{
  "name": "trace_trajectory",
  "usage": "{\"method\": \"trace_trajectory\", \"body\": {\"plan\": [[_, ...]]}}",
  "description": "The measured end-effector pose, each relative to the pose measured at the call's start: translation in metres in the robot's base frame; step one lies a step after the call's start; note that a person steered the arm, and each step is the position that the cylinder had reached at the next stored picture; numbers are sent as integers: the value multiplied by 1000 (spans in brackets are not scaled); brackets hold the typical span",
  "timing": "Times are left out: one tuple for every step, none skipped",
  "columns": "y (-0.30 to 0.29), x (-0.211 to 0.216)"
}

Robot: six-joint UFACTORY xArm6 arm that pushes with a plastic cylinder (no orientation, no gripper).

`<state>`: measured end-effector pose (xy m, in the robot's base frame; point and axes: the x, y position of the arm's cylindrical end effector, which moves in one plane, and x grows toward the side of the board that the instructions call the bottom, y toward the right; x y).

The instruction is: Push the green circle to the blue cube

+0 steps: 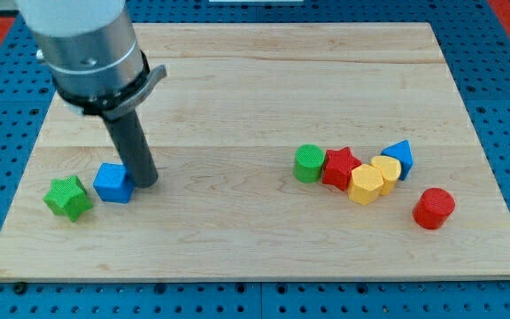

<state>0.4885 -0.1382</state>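
Observation:
The green circle (pixel 308 163) is a short green cylinder right of the board's middle, touching a red star (pixel 340 167) on its right. The blue cube (pixel 112 182) lies at the lower left of the board. My tip (pixel 145 183) rests on the board right against the blue cube's right side, far to the left of the green circle. The dark rod rises from the tip to the grey arm body at the view's top left.
A green star (pixel 67 197) lies just left of the blue cube. Right of the red star sit a yellow hexagon (pixel 366 185), a yellow heart-like block (pixel 386 170) and a blue triangle (pixel 399 157). A red cylinder (pixel 433 208) lies lower right. The wooden board (pixel 264 80) sits on a blue pegboard.

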Motion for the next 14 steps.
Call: {"method": "trace_trajectory", "body": {"plan": [[6,-8],[81,-48],[143,-86],[232,-88],[254,-59],[254,-21],[233,-1],[207,-8],[208,-30],[193,-8],[170,7],[136,3],[136,-6],[124,-26]]}}
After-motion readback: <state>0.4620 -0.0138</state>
